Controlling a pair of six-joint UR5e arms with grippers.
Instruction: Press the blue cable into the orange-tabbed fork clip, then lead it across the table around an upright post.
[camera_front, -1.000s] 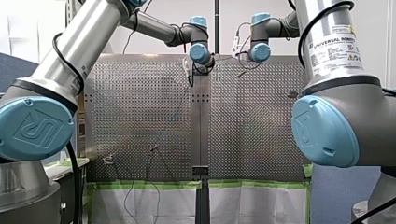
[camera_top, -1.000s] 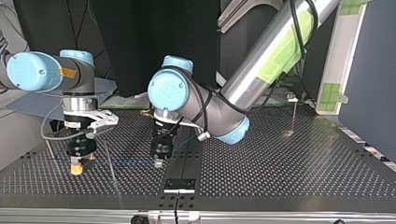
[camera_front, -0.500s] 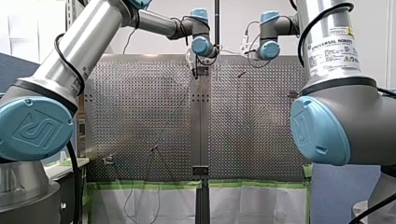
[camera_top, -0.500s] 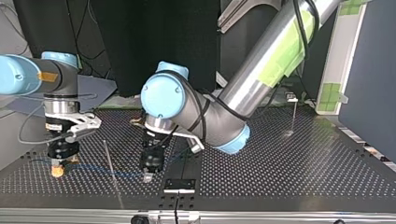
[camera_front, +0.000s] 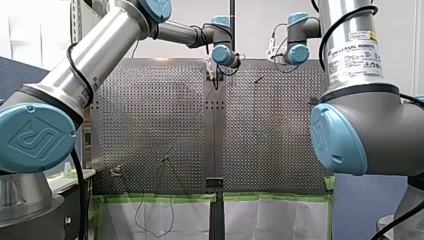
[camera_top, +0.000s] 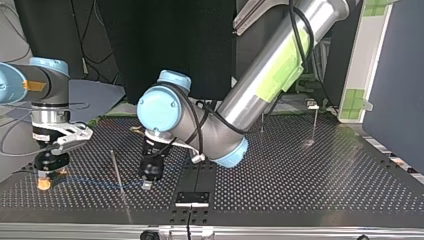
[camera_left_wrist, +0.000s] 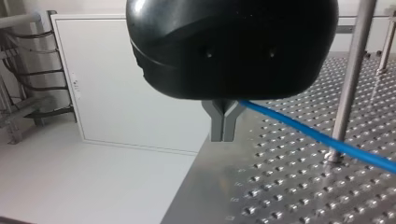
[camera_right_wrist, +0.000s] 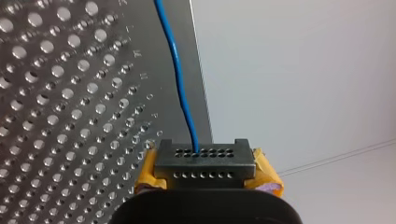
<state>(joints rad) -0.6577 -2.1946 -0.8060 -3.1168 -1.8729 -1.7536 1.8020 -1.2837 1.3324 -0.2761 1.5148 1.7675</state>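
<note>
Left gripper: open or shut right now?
Shut: my left gripper has its metal fingers pressed together, the blue cable emerging from between them.

Perforated metal table (camera_top: 300, 185): thin upright metal rod (camera_top: 120, 182) top view's left, slim post (camera_top: 313, 125) back right, small black plate (camera_top: 191, 198) front centre.

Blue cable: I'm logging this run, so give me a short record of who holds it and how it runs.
left pincer: shut on cable
right pincer: yellow pads, apart, gripping a dark block with holes that the cable comes out of
cable: blue, runs from one pincer to the other
post: upright, cable crosses it near its base
clip: not made out
</note>
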